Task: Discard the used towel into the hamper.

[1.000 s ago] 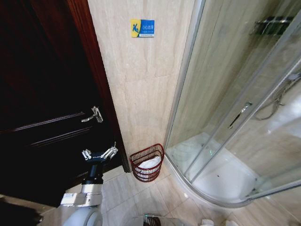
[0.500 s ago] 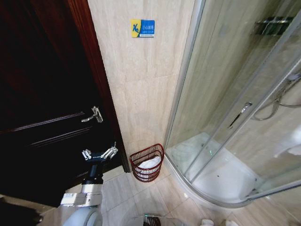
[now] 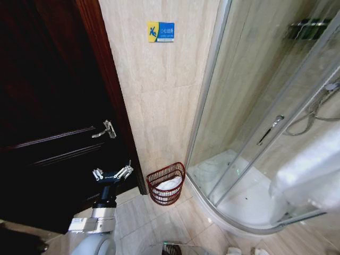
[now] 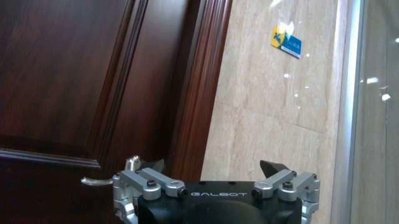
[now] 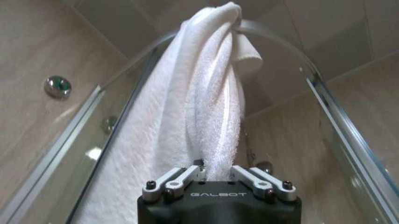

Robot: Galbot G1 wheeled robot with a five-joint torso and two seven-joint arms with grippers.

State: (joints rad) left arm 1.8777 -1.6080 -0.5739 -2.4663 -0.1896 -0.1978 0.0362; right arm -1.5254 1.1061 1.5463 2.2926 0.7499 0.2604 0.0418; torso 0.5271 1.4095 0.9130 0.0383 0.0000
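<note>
The right gripper (image 5: 214,171) clamps a thick white terry towel (image 5: 199,102). The left gripper (image 3: 112,173) hangs wide open beside the dark reddish-brown woven hamper (image 3: 166,184).

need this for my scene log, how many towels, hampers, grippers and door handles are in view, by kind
towels: 2, one held by the right gripper, one in the hamper
hampers: 1
grippers: 2, left gripper open by the door
door handles: 1
total: 6

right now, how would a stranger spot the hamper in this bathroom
Find the beige tiled wall between the dark wooden door and the glass shower enclosure. At its foot stands the hamper, a reddish-brown openwork basket with something white inside, the one woven thing on the floor.
</note>
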